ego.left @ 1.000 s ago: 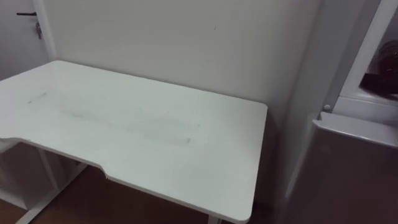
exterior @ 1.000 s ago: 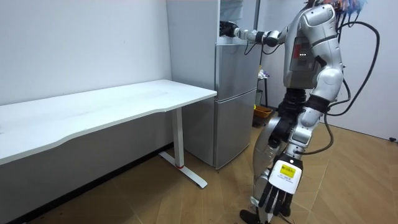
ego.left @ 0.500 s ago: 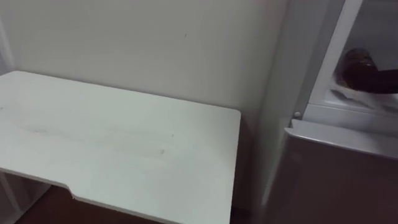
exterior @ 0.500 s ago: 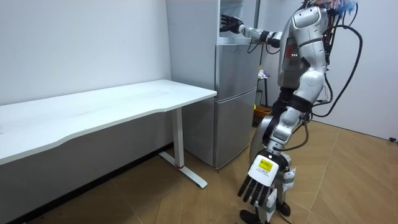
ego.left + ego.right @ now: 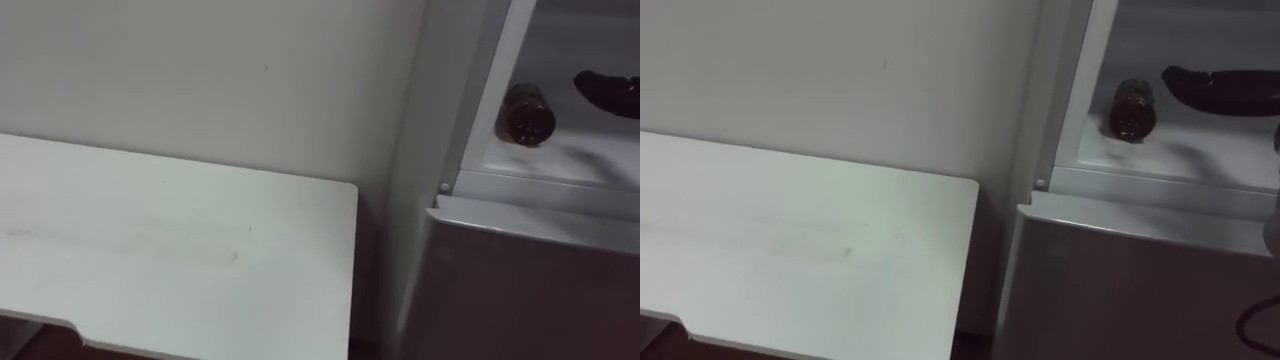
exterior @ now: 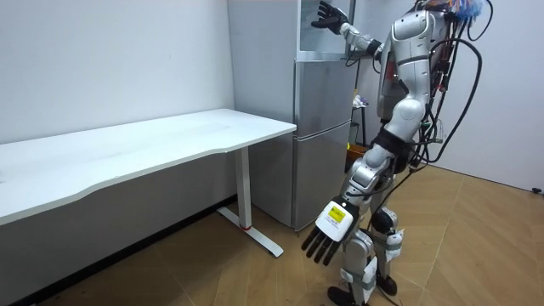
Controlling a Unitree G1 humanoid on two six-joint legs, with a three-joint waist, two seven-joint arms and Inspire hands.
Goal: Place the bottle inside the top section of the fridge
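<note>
A dark brown bottle (image 5: 527, 113) lies on its side on the white shelf (image 5: 565, 158) of the open upper fridge compartment, its cap end toward me. My right hand (image 5: 608, 90) hovers just right of it, fingers straight and apart from the bottle. In the room view that right hand (image 6: 327, 14) is raised at the fridge top with spread fingers. My left hand (image 6: 330, 231) hangs low beside my legs, fingers straight and holding nothing. I stand close in front of the fridge (image 6: 323, 127).
The closed grey lower fridge door (image 5: 520, 285) is below the shelf. A white table (image 5: 150, 260) stands against the wall to the left of the fridge. Wooden floor (image 6: 476, 255) lies open behind me.
My right hand has lifted away from the bottle; the bottle still rests on the shelf. The left arm has swung forward. The eye view has shifted right.
</note>
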